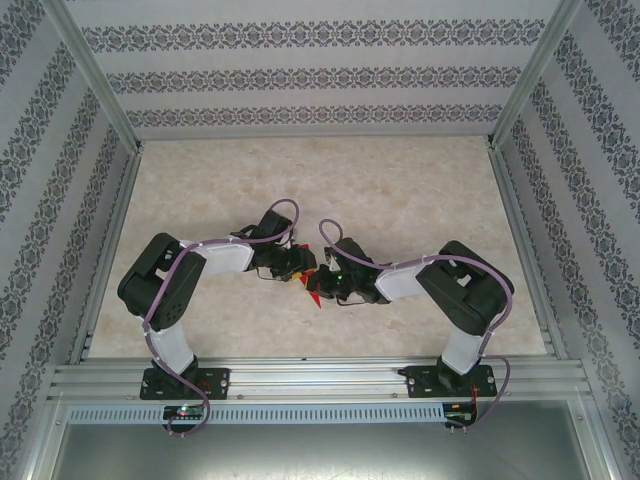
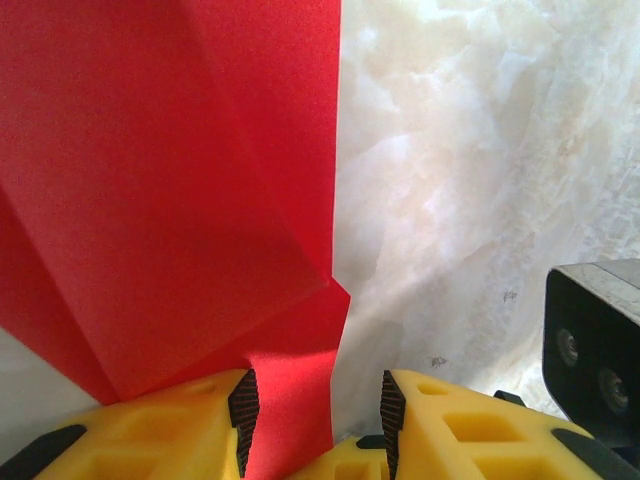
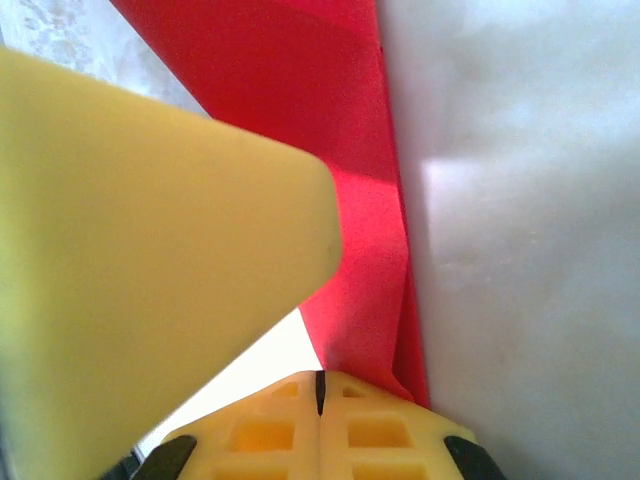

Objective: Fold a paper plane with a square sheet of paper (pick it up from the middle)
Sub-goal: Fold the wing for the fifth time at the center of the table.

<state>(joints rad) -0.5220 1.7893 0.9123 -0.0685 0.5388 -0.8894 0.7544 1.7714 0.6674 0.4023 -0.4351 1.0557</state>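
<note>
While the paper (image 2: 170, 200) is only partly folded, no plane yet, my left jaws straddle it open, right jaws closed.

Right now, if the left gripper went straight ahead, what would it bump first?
The red paper: its edge already sits between the open jaws of the left gripper. Behind it probably comes the table, though depth is unclear.

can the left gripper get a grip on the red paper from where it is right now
Probably yes. The left gripper has its jaws apart with a strip of the folded red paper lying in the gap, and a yellow finger of the right gripper shows there too. The shut right gripper is close by and may crowd it.
</note>
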